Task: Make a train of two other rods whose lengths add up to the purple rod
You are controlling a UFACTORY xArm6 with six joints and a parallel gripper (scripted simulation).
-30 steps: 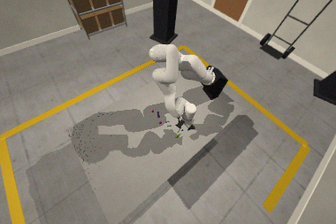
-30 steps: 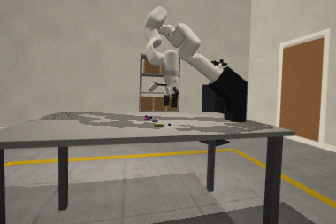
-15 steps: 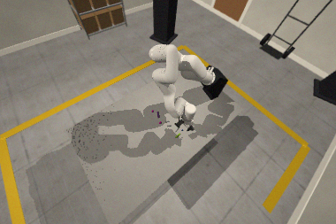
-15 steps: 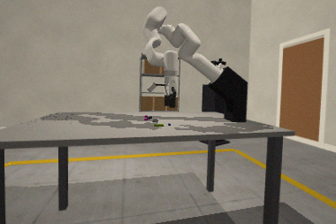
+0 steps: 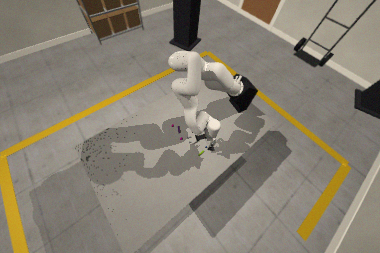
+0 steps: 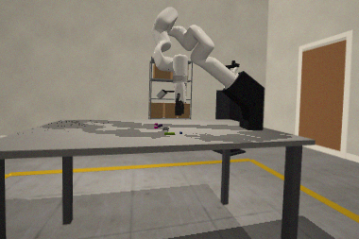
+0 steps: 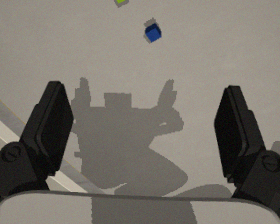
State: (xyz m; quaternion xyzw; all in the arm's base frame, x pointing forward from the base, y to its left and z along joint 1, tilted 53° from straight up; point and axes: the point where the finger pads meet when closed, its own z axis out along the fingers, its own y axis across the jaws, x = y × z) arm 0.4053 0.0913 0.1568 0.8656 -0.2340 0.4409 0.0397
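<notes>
The pincer (image 5: 205, 143) (image 6: 179, 110) (image 7: 143, 101) is wide open, with nothing between its two black fingers. It hangs above the table (image 5: 125, 197) (image 6: 118, 140) (image 7: 201, 60), pointing down from the white arm (image 5: 193, 74) (image 6: 203, 46).

The blue rod (image 5: 206, 147) (image 6: 180, 133) (image 7: 153, 33) lies on the table — in the wrist view it sits beyond the fingertips, nearer the left finger's side than the right's in neither clear way, roughly ahead of the space between them. The lime rod (image 5: 201, 153) (image 6: 169, 133) (image 7: 121, 0) lies near it, apart from it, with only one end showing at the top edge of the wrist view. So the two are not joined end to end.

The purple rod (image 5: 179, 129) (image 6: 161, 125) lies well apart from the lime one, between two small magenta pieces (image 5: 173, 125) (image 6: 156, 128) in the top view. Something greyish (image 6: 165, 128) shows behind the lime rod in the exterior view, too small to make out. The arm's shadow spreads widely across the table.
</notes>
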